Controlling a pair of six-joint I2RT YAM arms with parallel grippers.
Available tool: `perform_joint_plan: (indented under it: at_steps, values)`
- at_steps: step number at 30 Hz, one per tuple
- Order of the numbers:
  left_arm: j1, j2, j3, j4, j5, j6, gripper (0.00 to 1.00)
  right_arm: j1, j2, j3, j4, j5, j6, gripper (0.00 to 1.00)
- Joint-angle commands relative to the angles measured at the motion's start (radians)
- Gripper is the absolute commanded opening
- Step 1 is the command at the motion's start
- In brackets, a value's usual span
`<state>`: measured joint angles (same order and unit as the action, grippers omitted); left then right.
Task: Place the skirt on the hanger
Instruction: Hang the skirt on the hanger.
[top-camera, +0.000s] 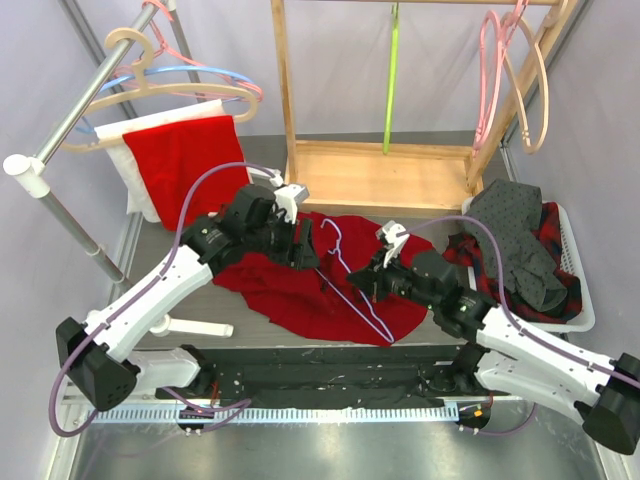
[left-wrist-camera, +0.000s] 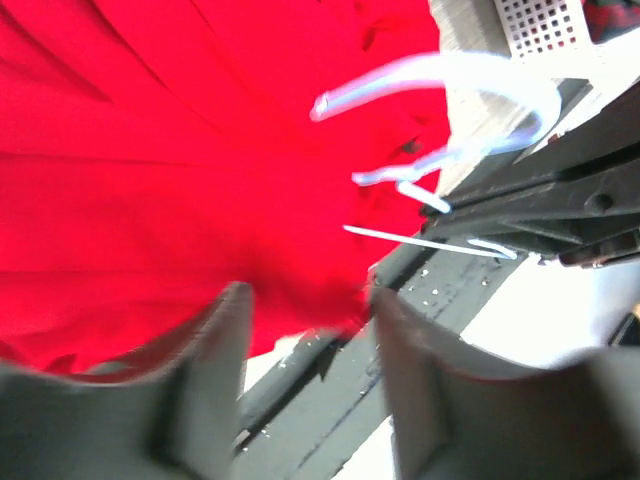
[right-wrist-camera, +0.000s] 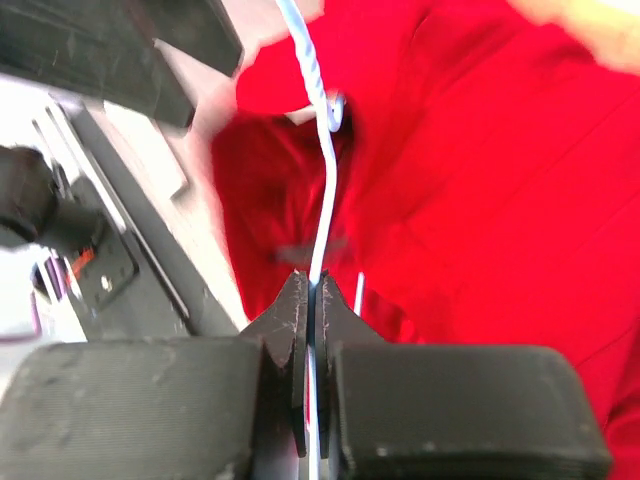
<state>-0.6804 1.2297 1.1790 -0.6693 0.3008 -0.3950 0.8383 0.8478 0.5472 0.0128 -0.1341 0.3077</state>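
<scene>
Right gripper (right-wrist-camera: 316, 290) clenched on the hanger (right-wrist-camera: 322, 150) wire. Left gripper (left-wrist-camera: 305, 310) spread open over the skirt (left-wrist-camera: 150, 150) edge. I'd pinch one fabric layer, hanger steady.

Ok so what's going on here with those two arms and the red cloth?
Two robot arms are working to get a red skirt onto a wire hanger. The skirt lies spread out between the arms, with one end of the hanger inside it and the rest over it. The right claw is shut on the hanger's wire. The left claw is open at the skirt's edge, its fingers apart and gripping nothing. The skirt is not on the hanger yet.
</scene>
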Motion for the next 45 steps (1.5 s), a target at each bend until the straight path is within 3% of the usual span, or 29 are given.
perform_joint_plan:
  at_steps: [1, 4, 10, 14, 17, 20, 24, 28, 37, 45]
  values:
    - [-0.002, -0.065, 0.002, 0.014, 0.032, 0.038, 0.70, 0.007, -0.065, -0.052, 0.295, 0.070, 0.041, 0.01]
    - [-0.001, -0.085, 0.024, -0.010, -0.037, 0.059, 0.79, 0.008, -0.072, -0.062, 0.334, 0.061, 0.034, 0.01]
    - [0.001, -0.102, 0.105, -0.024, -0.179, 0.129, 0.83, 0.008, -0.101, -0.067, 0.352, 0.004, 0.025, 0.01]
    - [0.001, -0.124, 0.076, 0.062, -0.160, 0.333, 0.88, 0.008, -0.134, -0.090, 0.384, -0.013, 0.022, 0.01]
    - [0.018, -0.131, 0.031, 0.132, -0.091, 0.395, 0.95, 0.008, -0.151, -0.099, 0.388, 0.002, 0.021, 0.01]
    - [0.053, -0.092, 0.013, 0.172, -0.068, 0.441, 0.92, 0.008, -0.161, -0.096, 0.369, -0.005, 0.022, 0.01]
    - [0.149, -0.007, -0.013, 0.163, -0.075, 0.427, 0.71, 0.008, -0.156, -0.086, 0.352, -0.006, 0.016, 0.01]
    - [0.154, 0.068, -0.062, 0.247, -0.157, 0.410, 0.63, 0.008, -0.145, -0.090, 0.355, 0.007, 0.019, 0.01]
    - [0.154, 0.040, -0.242, 0.484, 0.069, 0.400, 0.63, 0.007, -0.118, -0.090, 0.354, 0.033, 0.033, 0.01]
    - [0.154, 0.038, -0.312, 0.661, -0.032, 0.344, 0.64, 0.007, -0.072, -0.036, 0.283, 0.016, 0.027, 0.01]
